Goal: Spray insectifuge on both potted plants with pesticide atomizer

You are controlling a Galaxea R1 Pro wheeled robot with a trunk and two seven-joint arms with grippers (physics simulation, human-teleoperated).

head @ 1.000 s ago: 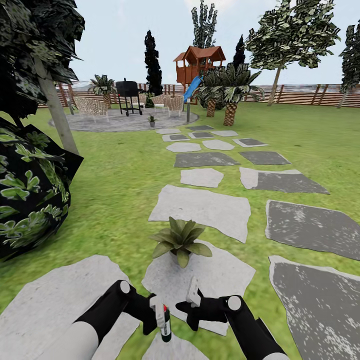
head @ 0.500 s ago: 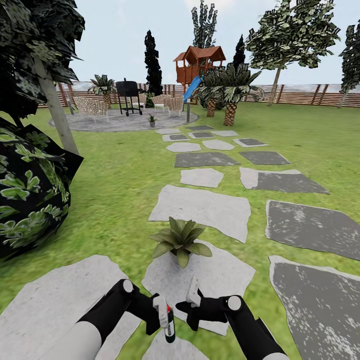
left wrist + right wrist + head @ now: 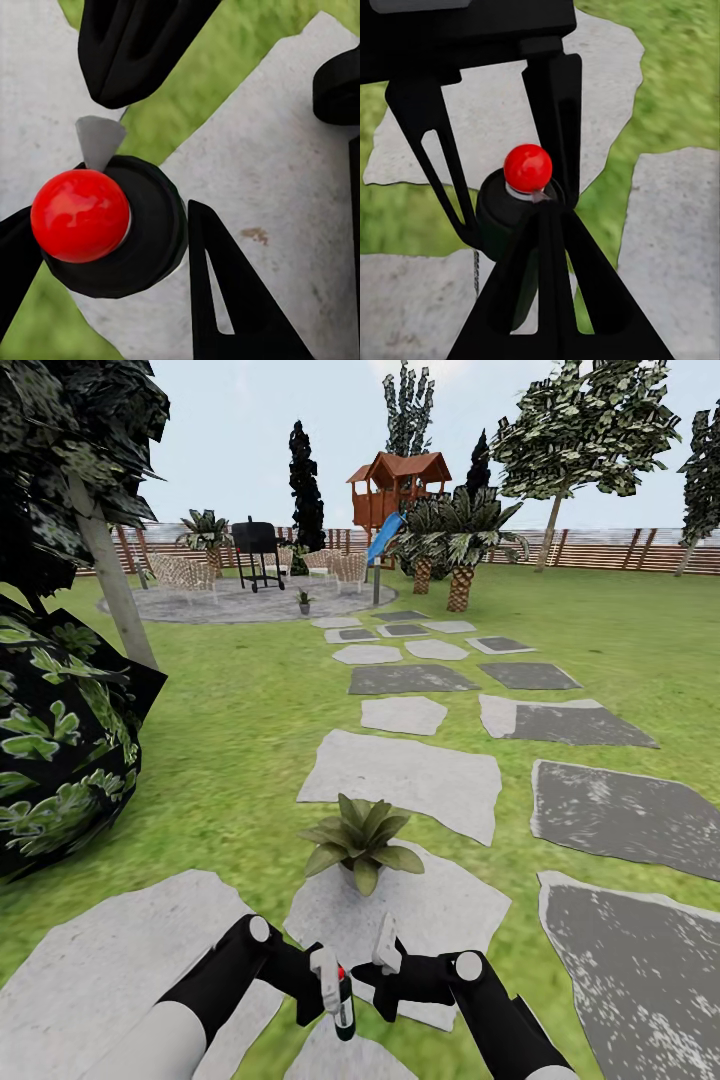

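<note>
The slim, glossy dark pesticide atomizer (image 3: pixel 343 1000) with its round red top, clamped upright in the left gripper (image 3: pixel 330 988), has edged rightward toward the right gripper (image 3: pixel 385 960), whose grip I cannot tell, just short of the speckled potted plant (image 3: pixel 361 840) on rough grey stone (image 3: pixel 430 905).

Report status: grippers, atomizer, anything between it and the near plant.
Left gripper shut on pesticide atomizer, red top up. Right gripper beside it, state unclear. Near potted plant just ahead on stepping stone, path open.

Sunlit lawn (image 3: pixel 250 720), grey stepping stones (image 3: pixel 405 775), distant patio (image 3: pixel 240 602), brown fence (image 3: pixel 620 550).
</note>
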